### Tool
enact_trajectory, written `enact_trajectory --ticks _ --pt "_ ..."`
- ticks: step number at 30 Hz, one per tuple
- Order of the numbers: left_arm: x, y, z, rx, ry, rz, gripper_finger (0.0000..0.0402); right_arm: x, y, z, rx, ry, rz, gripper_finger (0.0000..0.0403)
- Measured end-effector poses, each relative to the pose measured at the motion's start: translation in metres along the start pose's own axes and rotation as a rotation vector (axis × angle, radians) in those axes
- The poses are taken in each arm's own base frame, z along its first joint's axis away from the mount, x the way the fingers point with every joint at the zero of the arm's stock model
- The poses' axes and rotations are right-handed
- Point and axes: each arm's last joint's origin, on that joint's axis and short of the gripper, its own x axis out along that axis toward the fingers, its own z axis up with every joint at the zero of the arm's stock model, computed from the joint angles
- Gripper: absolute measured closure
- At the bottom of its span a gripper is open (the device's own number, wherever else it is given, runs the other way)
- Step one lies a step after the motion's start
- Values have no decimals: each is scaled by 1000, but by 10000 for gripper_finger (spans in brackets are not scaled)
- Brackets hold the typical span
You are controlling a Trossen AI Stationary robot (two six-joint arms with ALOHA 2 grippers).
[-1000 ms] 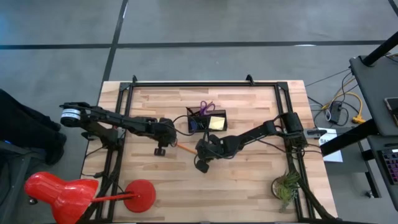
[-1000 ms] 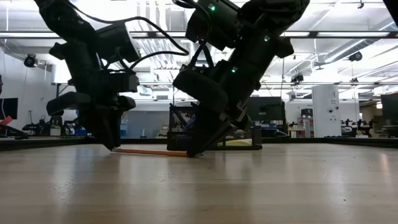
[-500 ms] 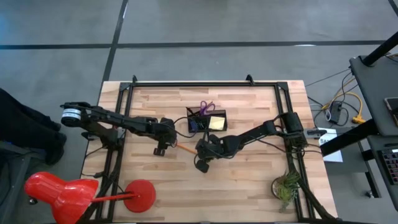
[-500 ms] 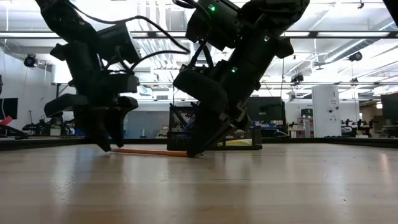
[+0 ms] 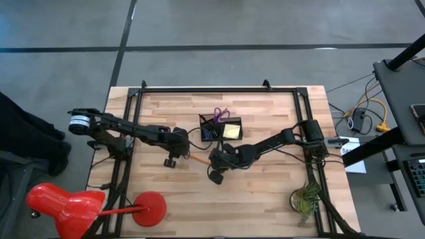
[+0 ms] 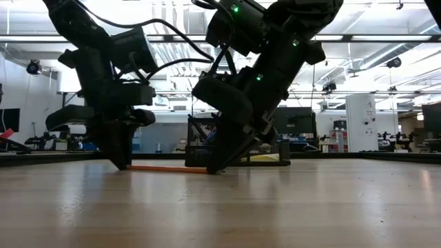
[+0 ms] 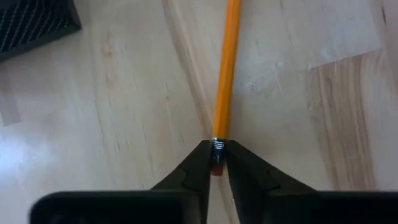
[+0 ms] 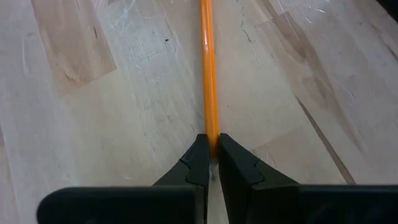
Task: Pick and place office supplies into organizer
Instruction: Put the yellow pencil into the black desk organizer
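Pencil (image 7: 224,74) pinched at both ends on the bench (image 5: 265,192): left pincer (image 7: 216,163) on the eraser, right pincer (image 8: 211,154) opposite. Uneven lifting could snap it.

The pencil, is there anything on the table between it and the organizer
Nothing visible lies between them. The pencil lies flat on the table just in front of the organizer. The left gripper is shut on its eraser end and the right gripper on the other end, so both arms crowd that short stretch.
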Motion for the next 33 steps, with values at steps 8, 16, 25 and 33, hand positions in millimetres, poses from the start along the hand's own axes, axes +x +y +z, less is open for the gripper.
enact_trajectory --ticks 8,16,25,33 --pt "0 0 0 27 0 3 393 -1 1 2 0 -6 4 390" --pt "-8 4 8 49 66 26 393 -12 4 11 -1 -39 14 390" --pt "-51 22 36 175 232 272 394 -66 -4 35 -62 -184 -175 392" --pt "-102 40 61 347 357 555 394 -109 -25 25 -60 -121 -443 391"
